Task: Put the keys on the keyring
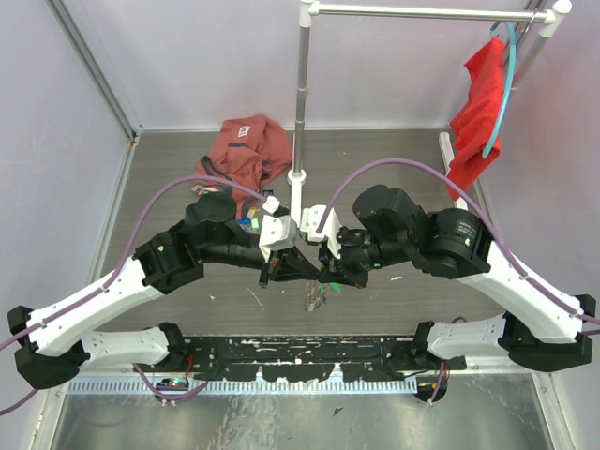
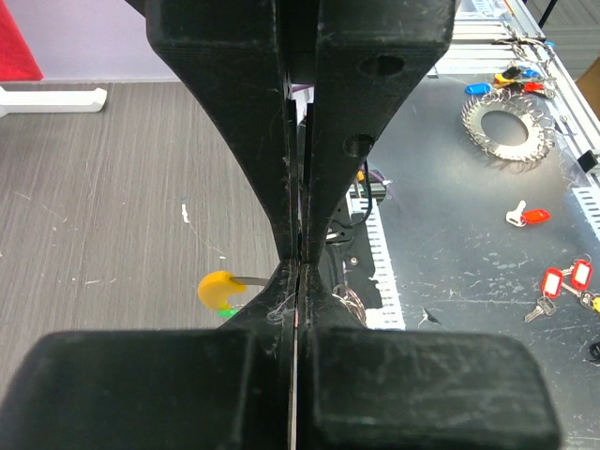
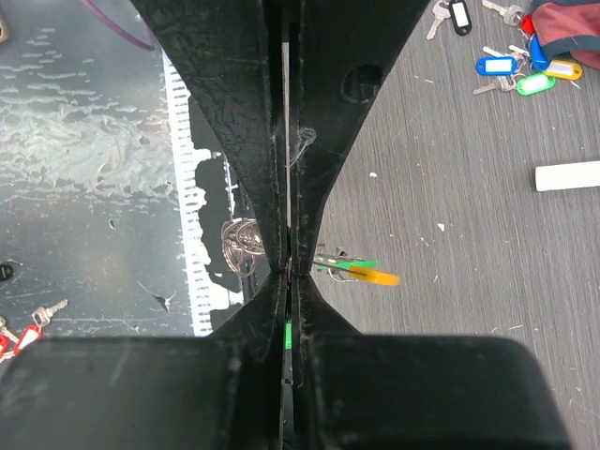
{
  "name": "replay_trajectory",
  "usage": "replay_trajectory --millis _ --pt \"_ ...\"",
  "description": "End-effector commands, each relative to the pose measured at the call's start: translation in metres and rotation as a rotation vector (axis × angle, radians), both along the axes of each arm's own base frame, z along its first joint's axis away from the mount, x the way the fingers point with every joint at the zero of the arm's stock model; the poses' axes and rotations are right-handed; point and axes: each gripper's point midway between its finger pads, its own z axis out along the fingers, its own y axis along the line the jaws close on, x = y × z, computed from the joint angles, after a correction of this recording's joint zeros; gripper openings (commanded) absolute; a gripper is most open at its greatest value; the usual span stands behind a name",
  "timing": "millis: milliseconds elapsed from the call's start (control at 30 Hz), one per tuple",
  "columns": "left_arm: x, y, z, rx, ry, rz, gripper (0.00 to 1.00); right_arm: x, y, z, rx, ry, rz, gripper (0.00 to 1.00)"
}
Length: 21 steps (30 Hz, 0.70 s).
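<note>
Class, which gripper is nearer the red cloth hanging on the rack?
Right. The right gripper sits mid-table, left of the cloth; the left gripper meets it from farther left.

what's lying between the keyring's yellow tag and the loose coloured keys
Nothing: in the right wrist view the grey table between the yellow tag and the loose keys is bare apart from a few white specks.

Our left arm (image 1: 112, 286) reaches in from 8 o'clock and our right arm (image 1: 511, 272) from 4 o'clock, elbows bowed outward. Left pincer (image 2: 298, 267) and right pincer (image 3: 287, 267) meet tip to tip at centre, jaws of both pressed together.
</note>
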Motion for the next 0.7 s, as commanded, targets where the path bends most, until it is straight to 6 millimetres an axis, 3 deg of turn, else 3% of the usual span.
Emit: replay_trajectory --millis 0,67,167,267,467,667 --pt "-0.004 0.0 0.015 -0.031 -0.016 -0.019 0.0 0.004 0.004 0.026 0.101 -0.06 -0.007 0.01" --pt "-0.002 0.001 0.016 -0.034 -0.022 -0.002 0.0 0.005 0.004 0.03 0.12 -0.068 -0.019 0.04" --pt "0.005 0.004 0.018 -0.04 -0.036 0.044 0.0 0.009 0.004 0.039 0.163 -0.085 -0.049 0.24" --pt "0.013 0.01 0.024 -0.068 -0.055 0.112 0.0 0.01 0.005 0.053 0.244 -0.101 -0.074 0.36" --pt "0.025 0.024 0.039 -0.163 -0.063 0.238 0.0 0.023 -0.004 0.085 0.453 -0.124 -0.232 0.4" --pt "0.031 0.033 0.048 -0.231 -0.045 0.314 0.0 0.025 -0.007 0.093 0.655 -0.025 -0.352 0.4"
